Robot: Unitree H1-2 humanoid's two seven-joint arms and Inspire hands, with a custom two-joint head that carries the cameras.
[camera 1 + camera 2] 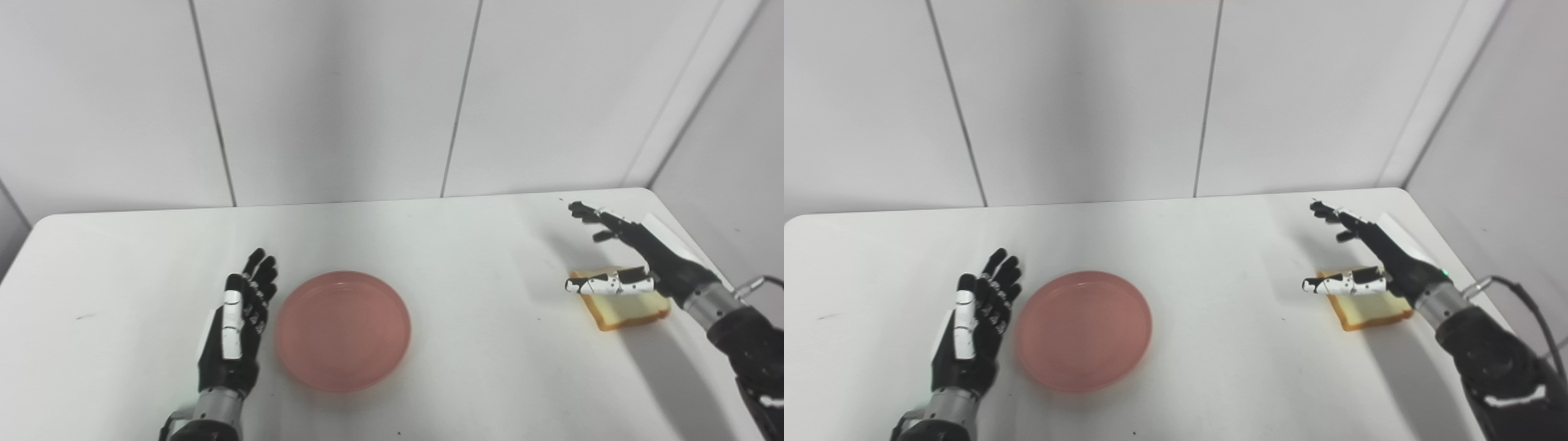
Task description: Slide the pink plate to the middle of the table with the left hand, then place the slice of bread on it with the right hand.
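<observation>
The pink plate lies on the white worktop, a little left of centre and toward the near edge, so the sliding step looks nearly or fully done; whether it counts as the middle is a judgement call. The left robot hand stands just beside the plate's left rim, fingers straight and spread, holding nothing; whether it touches the rim cannot be told.

The second step is not yet done. The slice of bread lies flat on the worktop at the right, well apart from the plate. The right robot hand hovers above it, spread wide, thumb stretched over the far part of the slice, and it grips nothing. What is left: close on the bread, carry it left and set it down.

The plate is empty.
</observation>
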